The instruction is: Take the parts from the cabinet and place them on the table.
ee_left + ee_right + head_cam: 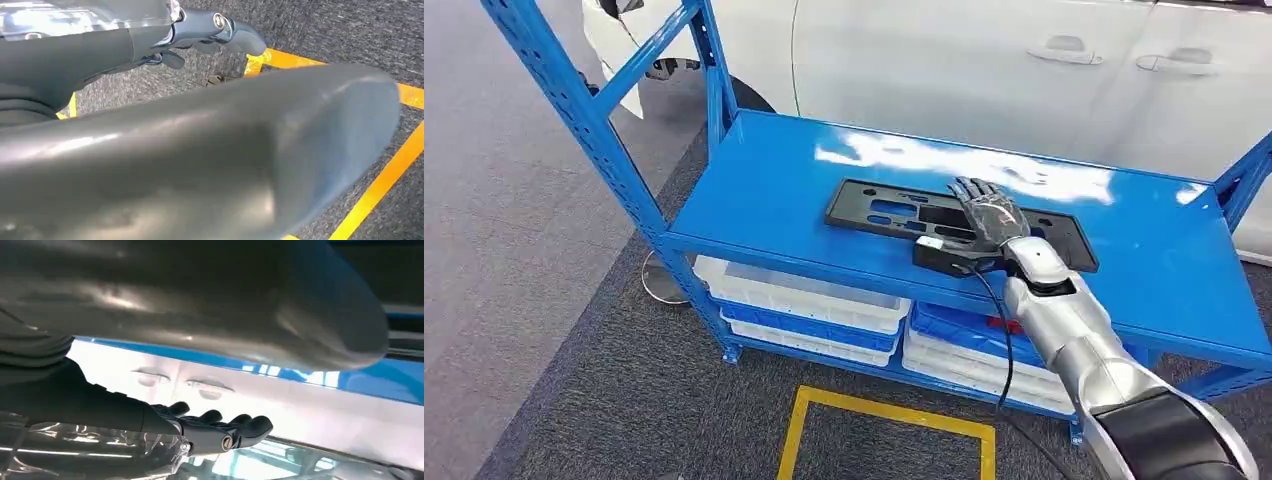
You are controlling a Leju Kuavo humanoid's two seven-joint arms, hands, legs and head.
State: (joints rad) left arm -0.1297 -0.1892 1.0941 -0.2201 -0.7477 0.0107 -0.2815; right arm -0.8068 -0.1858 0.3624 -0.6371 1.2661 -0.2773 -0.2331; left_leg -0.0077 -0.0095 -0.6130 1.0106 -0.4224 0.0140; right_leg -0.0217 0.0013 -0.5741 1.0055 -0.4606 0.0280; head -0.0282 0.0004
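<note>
Setting: workshop floor with grey carpet and a white car [984, 70] parked right behind a blue shelf rack [754, 190]; a yellow floor marking [884, 425] sat in front of it.
Part: a flat black plastic panel [874, 212] with cutouts lay on the rack's top shelf, toward the front edge.
Lower shelf: white and blue bins [799, 305] were stacked underneath.
Right hand: the right hand [991, 215] was stretched out flat over the panel's right half, fingers [245, 425] extended and close together, resting on or just above it. Didn't look like it had closed around anything yet, so I'd call it empty.
Left hand: the left hand [220, 30] hung down by the floor, fingers loosely out, nothing in it.
Risk: the panel was wide and thin, and the hand sat off to one end, so lifting from there could've tipped the far end or let it slip.
Other risk: pressing down flat might just have shoved it across the slick shelf instead of gripping it.
</note>
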